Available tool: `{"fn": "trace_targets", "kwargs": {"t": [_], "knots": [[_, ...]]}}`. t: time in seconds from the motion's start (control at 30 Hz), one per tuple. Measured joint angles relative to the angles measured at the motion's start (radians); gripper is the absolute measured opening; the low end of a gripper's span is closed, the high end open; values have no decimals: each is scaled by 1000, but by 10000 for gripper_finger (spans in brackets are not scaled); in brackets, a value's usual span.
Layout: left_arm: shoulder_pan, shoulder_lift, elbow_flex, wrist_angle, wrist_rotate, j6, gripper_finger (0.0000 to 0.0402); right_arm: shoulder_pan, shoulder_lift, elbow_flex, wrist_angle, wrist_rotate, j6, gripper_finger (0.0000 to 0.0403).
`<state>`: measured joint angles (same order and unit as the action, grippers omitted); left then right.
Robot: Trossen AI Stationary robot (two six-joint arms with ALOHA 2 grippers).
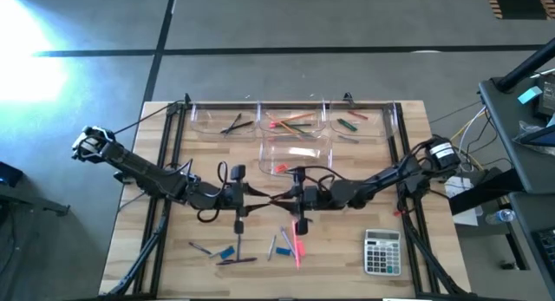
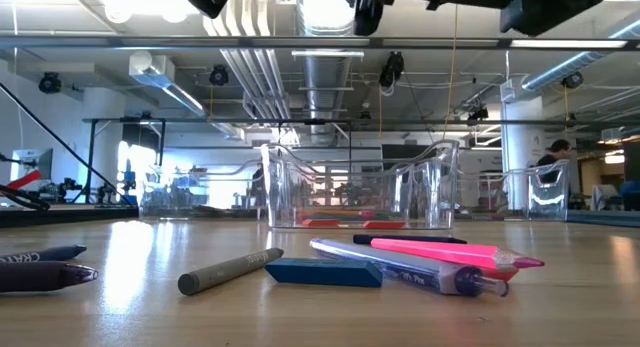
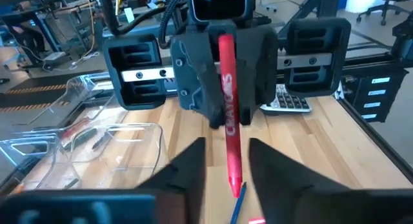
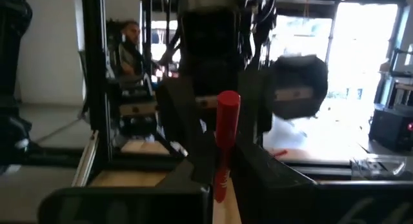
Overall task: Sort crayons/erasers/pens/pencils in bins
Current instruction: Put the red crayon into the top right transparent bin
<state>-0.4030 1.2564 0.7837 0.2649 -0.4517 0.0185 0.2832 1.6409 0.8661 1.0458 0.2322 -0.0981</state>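
Right gripper (image 1: 301,226) clamps an upright red crayon (image 4: 225,141) above the table (image 1: 347,266), facing the left gripper (image 1: 239,225), whose fingers stand apart, empty.

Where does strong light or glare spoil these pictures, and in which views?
High view: a white glare patch on the floor, upper left of the picture. Low view: ceiling lamps blow out the top and leave a sheen on the table. Right wrist view: a bright window behind backlights the red crayon and right gripper.
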Motion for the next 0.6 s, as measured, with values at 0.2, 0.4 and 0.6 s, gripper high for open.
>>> {"fn": "trace_targets", "kwargs": {"t": [0.2,0.4,0.6], "knots": [[0,-31,0,-29,-44,13,174,-3,-97,-1,-260,177,-77,22],[-2,-61,-1,-56,-54,-31,183,-103,-317,51,-930,539,-102,21],[-2,-55,-1,-44,-54,-31,184,-474,-472,113,-1510,403,111,21]]}}
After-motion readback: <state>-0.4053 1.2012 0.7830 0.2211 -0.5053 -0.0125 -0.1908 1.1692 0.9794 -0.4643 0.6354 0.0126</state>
